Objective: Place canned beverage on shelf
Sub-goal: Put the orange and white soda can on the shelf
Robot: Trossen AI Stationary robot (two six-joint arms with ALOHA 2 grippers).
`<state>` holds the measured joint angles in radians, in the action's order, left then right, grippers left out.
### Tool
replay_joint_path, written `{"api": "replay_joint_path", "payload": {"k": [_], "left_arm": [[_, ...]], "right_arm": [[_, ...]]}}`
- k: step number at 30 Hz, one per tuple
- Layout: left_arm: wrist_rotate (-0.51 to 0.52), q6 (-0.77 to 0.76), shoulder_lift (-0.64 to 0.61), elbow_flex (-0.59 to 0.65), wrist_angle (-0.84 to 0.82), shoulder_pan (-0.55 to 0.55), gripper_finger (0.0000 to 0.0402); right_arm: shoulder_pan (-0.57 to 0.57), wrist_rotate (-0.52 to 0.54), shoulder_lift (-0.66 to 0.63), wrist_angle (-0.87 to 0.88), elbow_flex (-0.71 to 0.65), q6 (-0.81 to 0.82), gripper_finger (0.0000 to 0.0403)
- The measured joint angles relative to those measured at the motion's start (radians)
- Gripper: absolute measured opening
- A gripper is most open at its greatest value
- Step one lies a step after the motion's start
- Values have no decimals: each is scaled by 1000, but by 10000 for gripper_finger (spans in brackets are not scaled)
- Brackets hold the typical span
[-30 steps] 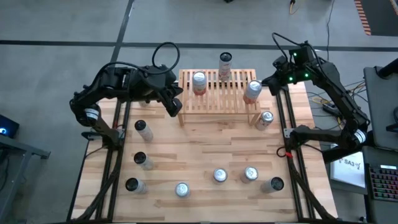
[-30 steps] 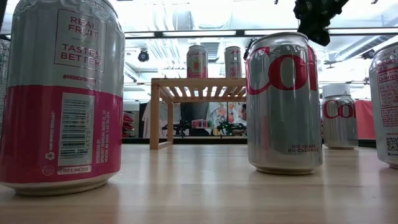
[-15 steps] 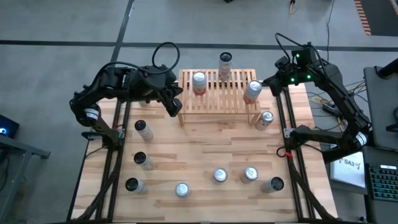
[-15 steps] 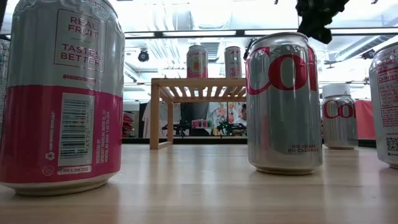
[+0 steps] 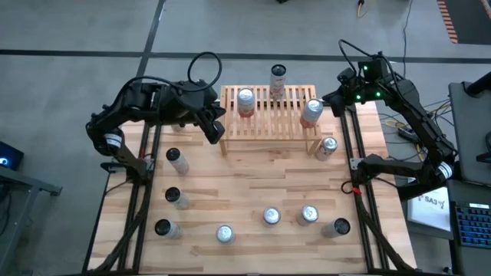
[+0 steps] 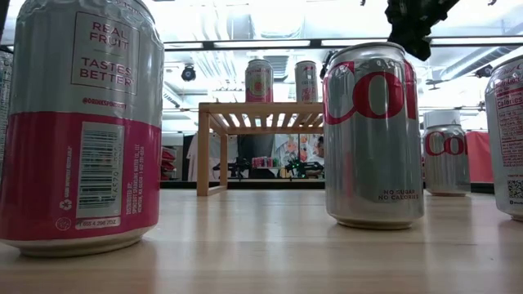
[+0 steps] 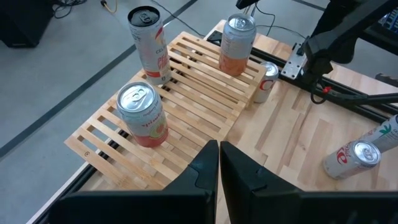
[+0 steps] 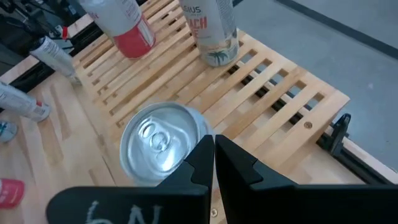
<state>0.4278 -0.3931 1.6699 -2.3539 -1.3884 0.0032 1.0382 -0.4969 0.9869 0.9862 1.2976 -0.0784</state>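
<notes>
From above I see the low slatted rack of light natural wood (image 5: 268, 113) at the far middle of the pale wooden tabletop (image 5: 253, 188). Three cans stand on it: a silver can with a pink-orange band (image 5: 245, 101) near its left end, a taller slim pale can (image 5: 277, 79) at its back edge, and a silver can with a red lower half (image 5: 311, 112) at its right end.

My left gripper (image 5: 218, 132) hangs just off the rack's left end, fingers pressed together and holding nothing; its wrist camera looks past the closed fingers (image 7: 219, 163) across the slats. My right gripper (image 8: 211, 155) sits above the rack's right end with its fingers also pressed together and empty, just beside the shiny top of the red-and-silver can below it. I think they are apart from the can, but from this angle I cannot be sure.

A red-and-silver cola can (image 5: 327, 146) stands on the table just beside the rack's right front leg. Three dark-topped cans (image 5: 176, 160) line the table's left side, and four more cans (image 5: 270, 217) are spread along the near edge.
</notes>
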Motion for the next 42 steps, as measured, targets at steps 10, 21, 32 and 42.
{"api": "replay_joint_path", "payload": {"k": [10,21,32,42], "left_arm": [[0,0,0,0,1,0,0],[0,18,0,0,1,0,0],[17,47,0,0,1,0,0],[28,42,28,0,1,0,0]], "right_arm": [[-20,-18,4,4,0,9,9],[-68,-34,2,36,0,62,9],[-68,-25,2,21,17,98,9],[-68,-26,2,-13,151,303,9]]}}
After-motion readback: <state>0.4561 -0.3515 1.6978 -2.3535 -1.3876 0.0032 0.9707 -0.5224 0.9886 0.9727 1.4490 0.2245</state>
